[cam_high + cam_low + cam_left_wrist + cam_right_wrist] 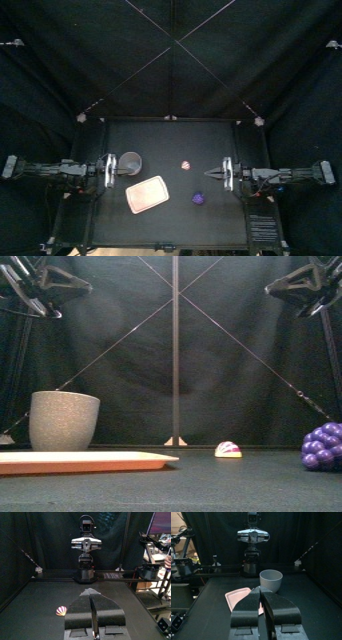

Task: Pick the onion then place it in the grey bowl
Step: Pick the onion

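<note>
Plainly neither arm was at the onion (229, 449): the left gripper (92, 594) and right gripper (262, 594) hung at opposite sides of the table, each with its jaws pressed together and empty. The onion lay on the bare table between them, well apart from the grey bowl (64, 420). Small and rounded, it could have squirted out of an off-centre pinch, and a low carry might have tipped the tall bowl or clipped the pink tray (80, 461)

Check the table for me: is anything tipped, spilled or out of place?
Nothing stands out. The grey bowl stands upright, the pink tray lies flat beside it, and the onion and the purple grapes sit apart. The left gripper and right gripper are shut, each at its own side.
</note>
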Motion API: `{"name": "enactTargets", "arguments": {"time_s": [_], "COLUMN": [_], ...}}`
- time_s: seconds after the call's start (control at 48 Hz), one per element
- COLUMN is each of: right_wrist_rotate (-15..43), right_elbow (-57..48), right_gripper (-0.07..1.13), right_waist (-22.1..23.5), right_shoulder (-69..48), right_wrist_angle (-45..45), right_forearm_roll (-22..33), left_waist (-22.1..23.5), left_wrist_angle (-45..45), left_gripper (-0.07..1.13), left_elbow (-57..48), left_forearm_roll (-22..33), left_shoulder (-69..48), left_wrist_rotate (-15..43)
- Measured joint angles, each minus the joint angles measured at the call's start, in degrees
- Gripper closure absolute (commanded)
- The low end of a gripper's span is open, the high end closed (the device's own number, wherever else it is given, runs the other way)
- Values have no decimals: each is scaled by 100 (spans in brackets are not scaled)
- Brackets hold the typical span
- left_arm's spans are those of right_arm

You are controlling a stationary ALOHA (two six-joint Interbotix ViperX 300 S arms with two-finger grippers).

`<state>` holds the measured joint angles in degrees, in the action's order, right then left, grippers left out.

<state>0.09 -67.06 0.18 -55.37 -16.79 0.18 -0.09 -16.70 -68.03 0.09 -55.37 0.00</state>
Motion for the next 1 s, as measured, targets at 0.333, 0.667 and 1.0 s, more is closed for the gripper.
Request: {"name": "enactTargets", "arguments": {"time_s": [0.333, 0.667, 1.0], "right_wrist_rotate": [167, 176, 158], "right_elbow": [325, 501, 571], "right_gripper": [87, 10, 1], "right_waist": [519, 1459, 1793], "right_shoulder": [325, 1134, 2118], "right_wrist_angle": [826, 1433, 1424], "right_forearm_roll": [-290, -826, -1151], "left_waist": [-229, -387, -396], "left_wrist_angle": [1125, 1362, 1310], "left_gripper": [104, 104, 104], "left_elbow": [255, 299, 299], "left_forearm_roll": [-9, -9, -9], "left_shoulder": [-79, -105, -114], "left_wrist_rotate": [44, 26, 26]}}
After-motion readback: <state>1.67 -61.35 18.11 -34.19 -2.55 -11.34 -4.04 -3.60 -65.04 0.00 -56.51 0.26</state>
